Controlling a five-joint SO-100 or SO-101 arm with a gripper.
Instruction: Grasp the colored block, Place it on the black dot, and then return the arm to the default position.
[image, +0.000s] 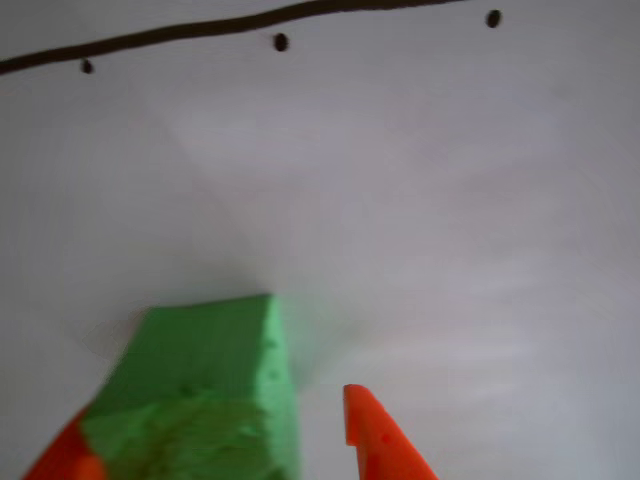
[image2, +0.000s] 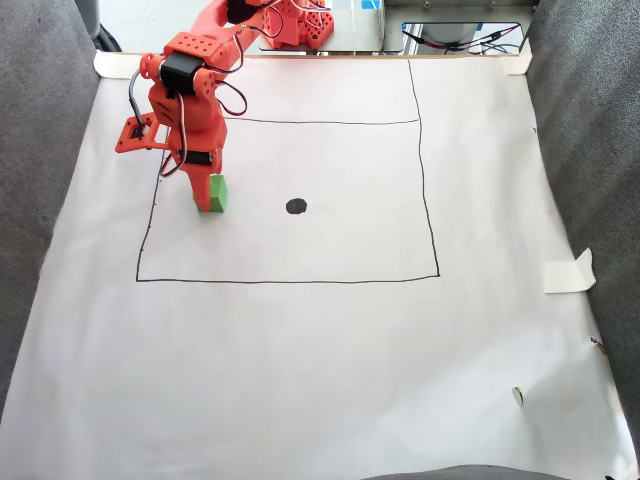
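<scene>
The bright green foam cube (image: 205, 385) rests on the white paper, rough face toward the camera in the other view. My gripper (image: 212, 405) is open around it. One orange finger (image: 385, 445) stands a small gap to the cube's right. The other finger (image: 62, 458) peeks out against the cube's lower left side. In the fixed view the orange arm (image2: 185, 95) reaches down over the cube (image2: 212, 193) near the left line of the drawn box, with the gripper (image2: 205, 180) right at it. The black dot (image2: 296, 206) lies a short way right of the cube, uncovered.
A thick black line (image: 200, 28) with tiny dots strung below it crosses the top of the other view. In the fixed view a thin drawn rectangle (image2: 425, 200) frames the work area, grey fabric (image2: 40, 200) flanks both sides, and a folded tape tab (image2: 570, 272) sits at right.
</scene>
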